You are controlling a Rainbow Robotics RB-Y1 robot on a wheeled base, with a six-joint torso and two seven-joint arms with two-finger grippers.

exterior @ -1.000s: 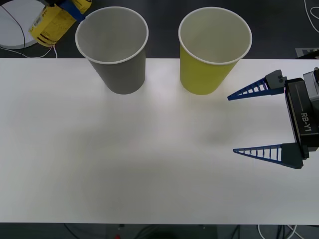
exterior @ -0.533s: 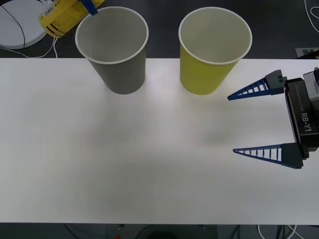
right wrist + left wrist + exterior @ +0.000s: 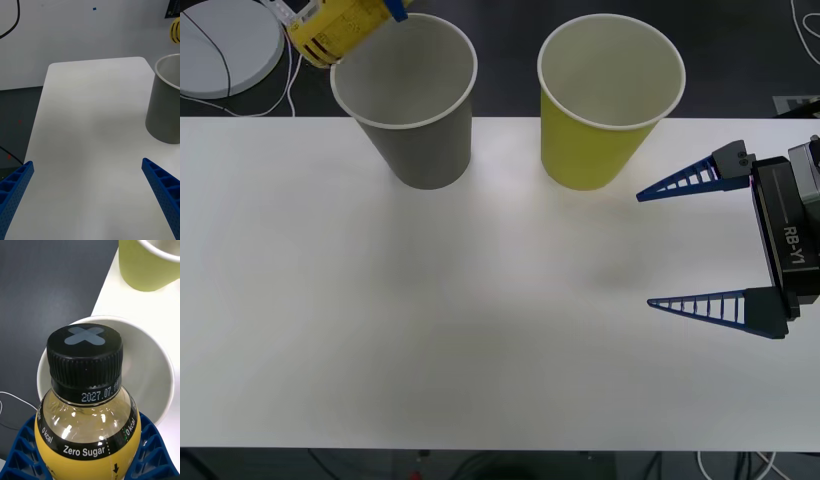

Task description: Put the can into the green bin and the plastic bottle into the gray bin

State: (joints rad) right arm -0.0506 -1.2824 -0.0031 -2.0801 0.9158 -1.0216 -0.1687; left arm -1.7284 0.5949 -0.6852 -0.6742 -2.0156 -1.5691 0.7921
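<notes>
Rightward since the earlier frame, the left gripper [image 3: 90,450] carries the clamped yellow-labelled plastic bottle [image 3: 345,27] over the tapered gray paper bin's [image 3: 420,140] far-left rim. Centre it before release. Right gripper [image 3: 695,245] waits open.

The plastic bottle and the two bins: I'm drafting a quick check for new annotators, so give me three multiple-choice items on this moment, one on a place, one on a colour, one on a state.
1. Where is the plastic bottle?
A. At the gray bin's rim
B. Inside the green bin
C. Lying on the table

2. What colour is the bottle's cap?
A. White
B. Black
C. Red

3. How is the right gripper?
A. Shut on a can
B. Shut, empty
C. Open, empty

Key: 1 A, the left gripper holds it over the gray bin, not the green bin; 2 B, seen at the left wrist; 3 C, fingers spread above the table.
</notes>
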